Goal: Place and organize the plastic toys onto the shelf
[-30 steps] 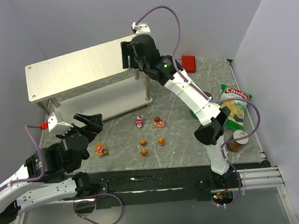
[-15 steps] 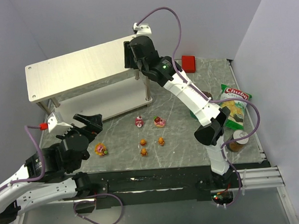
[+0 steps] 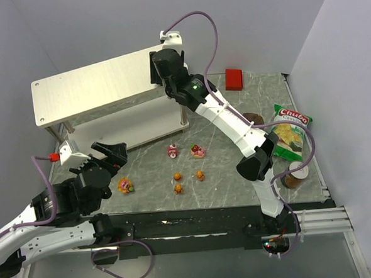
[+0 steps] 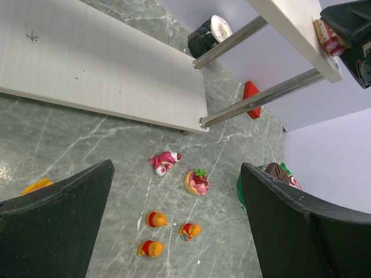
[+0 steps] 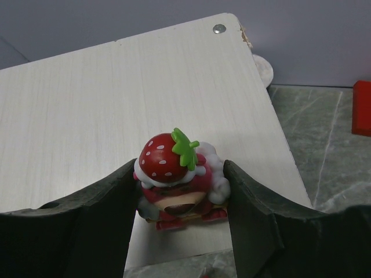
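1. Pale lavender walls enclose a grey-green marbled table top point(image 3: 237, 167), with the two-tier shelf point(image 3: 94, 88) of whitish boards standing at its far left.
2. We find the right gripper point(image 3: 158, 70) hanging over the right-hand end of the shelf's top board. In its wrist view a strawberry bear point(image 5: 174, 185) stands upright between the fingers point(image 5: 98, 220), and each finger lies against one of its sides.
3. We read that as a grip closed partway on the bear. Whether its feet rest on the board or sit just above it, we cannot tell.
4. We judge the spot deliberate: setting this bear at the board's end leaves the bare length beyond the fingertips free for a row of the others.
5. The left gripper point(image 3: 109, 150) hovers high over the near left of the table, fingers spread about as wide as they go, with nothing between them.
6. Ahead of those fingertips lie a pink bear point(image 4: 164, 162) on its side and a second strawberry bear point(image 4: 197, 181) on a tan disc.
7. Between the spread fingers, nearer the wrist, sit three small orange bears point(image 4: 155, 219).
8. The flower-faced figurine point(image 3: 125, 186) lies just beside one finger, half hidden in the wrist view.
9. By our count one toy of seven is at the shelf, and the wide spread looks like readiness to pick up the next.
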You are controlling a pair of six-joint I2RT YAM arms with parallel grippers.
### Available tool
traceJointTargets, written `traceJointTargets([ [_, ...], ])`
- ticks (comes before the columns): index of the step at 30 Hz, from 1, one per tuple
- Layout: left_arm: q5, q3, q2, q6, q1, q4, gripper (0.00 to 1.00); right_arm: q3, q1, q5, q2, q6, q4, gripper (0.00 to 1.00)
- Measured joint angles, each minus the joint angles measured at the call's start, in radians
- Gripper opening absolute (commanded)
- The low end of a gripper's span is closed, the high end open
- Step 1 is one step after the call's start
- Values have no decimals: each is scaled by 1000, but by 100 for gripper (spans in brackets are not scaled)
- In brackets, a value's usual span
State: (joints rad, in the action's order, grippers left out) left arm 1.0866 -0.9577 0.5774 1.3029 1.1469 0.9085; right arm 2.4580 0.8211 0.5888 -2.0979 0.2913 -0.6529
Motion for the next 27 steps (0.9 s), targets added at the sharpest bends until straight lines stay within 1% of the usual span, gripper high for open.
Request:
traceJointTargets([
  [2,0,0,0,0,0,2,96,3,2,13,-9,-1,16,66],
  [3,0,0,0,1,0,3,97,3,2,17,-10,0,22,76],
  [5,0,0,0,1,0,3,96,2,2,16,-11,-3,24,86],
  [6,0,0,0,1,0,3,96,-9,2,19,-10,-9,33,95],
  [7,0,0,0,1,0,3,96,-18,2,21,-8,-16,46,99],
  [10,0,0,0,-1,0,2,96,-63,8,6,12,-47,90,100],
  [15,-2,0,0,-38,0,-14,96,-68,6,-55,22,-77,88,100],
  [22,-43,2,16,-212,0,-150,96,-57,1,-132,40,-101,48,100],
  [27,-86,4,105,-321,0,-246,96,-57,-12,-167,99,-113,11,100],
])
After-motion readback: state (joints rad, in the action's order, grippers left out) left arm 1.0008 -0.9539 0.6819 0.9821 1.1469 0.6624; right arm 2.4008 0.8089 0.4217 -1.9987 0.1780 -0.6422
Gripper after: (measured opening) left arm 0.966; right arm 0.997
